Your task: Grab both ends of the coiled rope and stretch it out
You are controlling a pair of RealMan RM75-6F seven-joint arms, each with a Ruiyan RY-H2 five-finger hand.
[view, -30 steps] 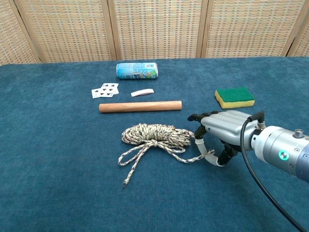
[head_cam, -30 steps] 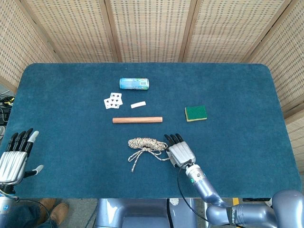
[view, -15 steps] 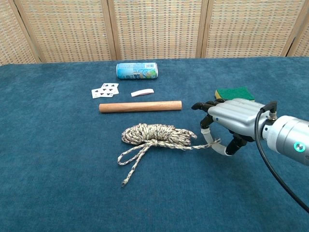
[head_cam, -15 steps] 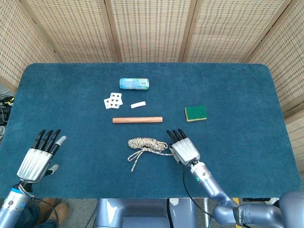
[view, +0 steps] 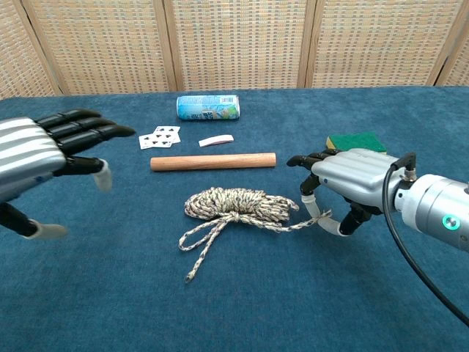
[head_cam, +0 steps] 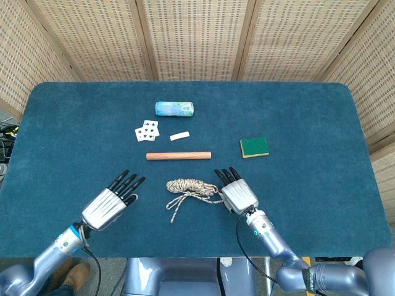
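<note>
Blue felt counter (head_cam: 308, 111), wicker screens behind. Right hand (view: 350, 187) at 3 o'clock of the rope (view: 236, 205), fingers pinching one end. Left hand (head_cam: 110, 203) at 9 o'clock, fingers spread wide, empty. Free end trails toward 6: bring left hand low there and pinch before pulling apart. Beyond: stick (head_cam: 178, 155), sponge (head_cam: 254, 147), cards (head_cam: 147, 130), can (head_cam: 174, 109). Since earlier, left hand has moved in from the counter edge.

Sponge (view: 357, 139) partly hidden behind right hand (view: 344, 187); left hand (view: 40, 158) cut by frame edge; card (head_cam: 147, 130) pips unreadable.
</note>
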